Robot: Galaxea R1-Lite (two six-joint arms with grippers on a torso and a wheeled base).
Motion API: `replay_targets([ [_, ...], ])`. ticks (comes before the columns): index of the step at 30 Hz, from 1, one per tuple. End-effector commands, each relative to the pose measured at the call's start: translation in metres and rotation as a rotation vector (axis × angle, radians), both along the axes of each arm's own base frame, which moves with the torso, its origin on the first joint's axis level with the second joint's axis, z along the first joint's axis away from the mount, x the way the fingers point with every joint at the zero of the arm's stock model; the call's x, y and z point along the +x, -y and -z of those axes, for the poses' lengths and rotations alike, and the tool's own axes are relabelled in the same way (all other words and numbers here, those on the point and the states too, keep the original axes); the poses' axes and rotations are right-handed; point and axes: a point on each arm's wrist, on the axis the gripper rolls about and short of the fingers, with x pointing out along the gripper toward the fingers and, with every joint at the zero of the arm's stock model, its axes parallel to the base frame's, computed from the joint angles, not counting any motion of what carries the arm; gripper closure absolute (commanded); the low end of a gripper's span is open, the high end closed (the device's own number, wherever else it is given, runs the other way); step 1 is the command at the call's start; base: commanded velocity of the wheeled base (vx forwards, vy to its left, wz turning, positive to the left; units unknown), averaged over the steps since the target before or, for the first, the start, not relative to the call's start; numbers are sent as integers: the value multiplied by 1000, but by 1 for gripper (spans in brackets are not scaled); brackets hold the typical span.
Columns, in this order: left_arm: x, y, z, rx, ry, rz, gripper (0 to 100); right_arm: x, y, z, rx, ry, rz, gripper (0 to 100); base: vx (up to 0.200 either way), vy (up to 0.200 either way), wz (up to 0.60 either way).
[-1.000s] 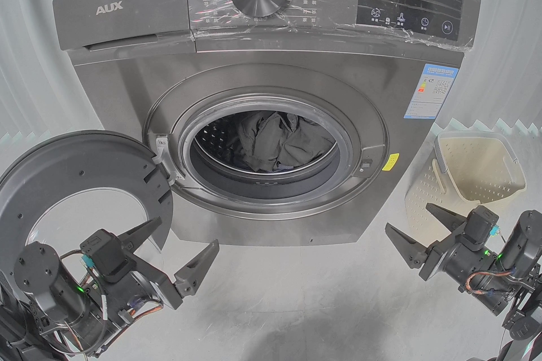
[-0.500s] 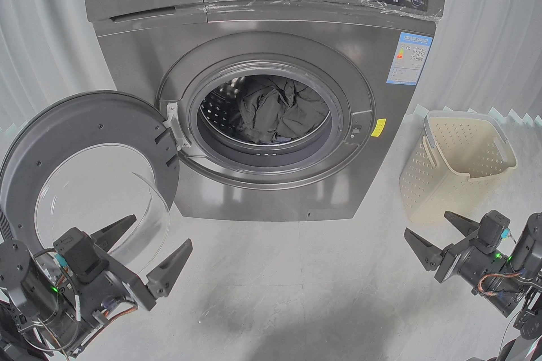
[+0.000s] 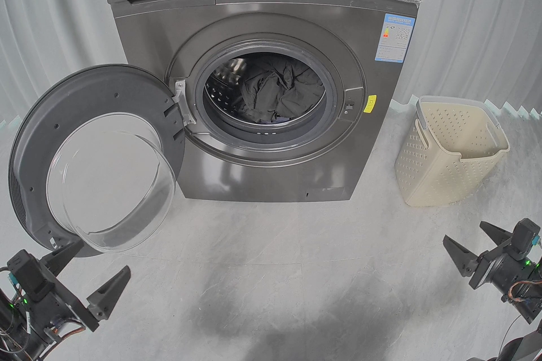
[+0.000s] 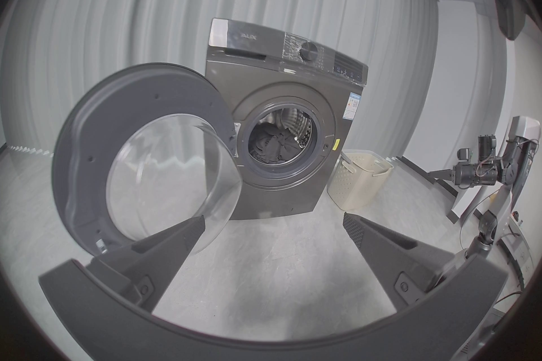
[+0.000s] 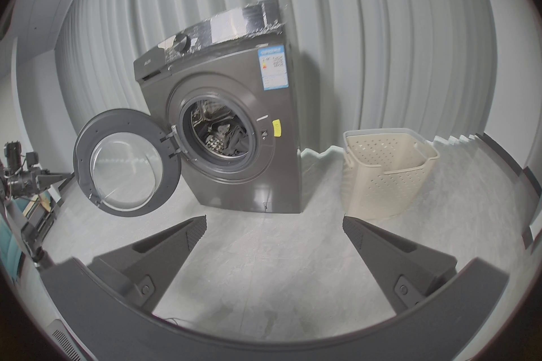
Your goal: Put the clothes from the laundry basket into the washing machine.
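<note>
Holding both arms low and close to me, I am well back from the washing machine (image 3: 254, 181). My left gripper (image 3: 104, 256) hangs over the grey floor (image 3: 293, 277) at the near left, just in front of the low edge of the open door (image 3: 84, 97). It points away from me and a little to the right, toward the machine. Its two fingers are spread wide apart in the air. My right gripper (image 3: 463, 230) hangs at the near right, nearer to me than the laundry basket (image 3: 446, 164) and apart from it. It points far and to the left. Its fingers are wide apart too.

The clothes (image 3: 274, 91) are dark grey. They lie in a crumpled heap inside the round drum of the machine. The door is swung out to the left, hanging on its hinge at the left side of the round hole. It has a clear glass bowl in its middle.

The basket is cream, with lots of little holes in its walls. It stands upright on the floor just to the right of the machine, near its front right corner. A pale curtain (image 3: 480, 12) hangs behind the machine and the basket.
</note>
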Motion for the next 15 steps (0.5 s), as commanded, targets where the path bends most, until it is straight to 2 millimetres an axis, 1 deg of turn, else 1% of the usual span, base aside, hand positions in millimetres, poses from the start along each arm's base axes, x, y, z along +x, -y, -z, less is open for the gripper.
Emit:
replay_targets([
  [1,-33,-27,1,-75,97,-66,0,-25,23,-10,61,98,84,0,0,0,0],
  [2,-37,-30,4,-68,90,-72,0,-28,25,-10,62,100,95,0,0,0,0],
  [4,-38,-30,5,-67,85,-73,0,-29,26,-9,61,99,98,0,0,0,0],
  [5,-47,-37,13,-56,71,-106,0,-39,34,-6,47,92,129,0,0,0,0],
  [9,-59,-45,22,-76,61,-192,0,-56,47,1,29,74,213,0,0,0,0],
  [10,-60,-45,23,-75,60,-197,0,-57,47,2,28,74,219,0,0,0,0],
  [11,-65,-48,28,-70,55,-240,0,-65,53,4,23,83,273,0,0,0,0],
  [15,-75,-50,34,-77,82,-280,0,-87,61,14,-40,108,330,0,0,0,0],
])
